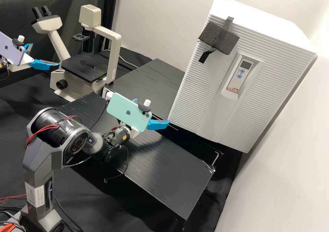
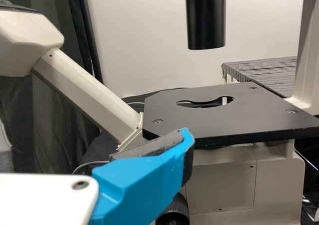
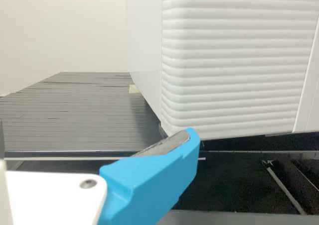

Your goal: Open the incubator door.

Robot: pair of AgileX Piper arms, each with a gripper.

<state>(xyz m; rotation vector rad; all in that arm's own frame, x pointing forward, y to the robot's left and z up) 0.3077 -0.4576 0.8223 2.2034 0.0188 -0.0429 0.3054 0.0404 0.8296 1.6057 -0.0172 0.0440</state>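
Holds the right pincer (image 1: 152,110) spread and empty near a lower corner of the incubator (image 1: 192,98) beyond the table (image 1: 164,160), with foam (image 1: 209,35) taped on its front, and the left pincer (image 1: 45,54) likewise near the microscope (image 1: 115,53).

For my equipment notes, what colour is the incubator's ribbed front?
The incubator's ribbed front is white; the high view shows it best.
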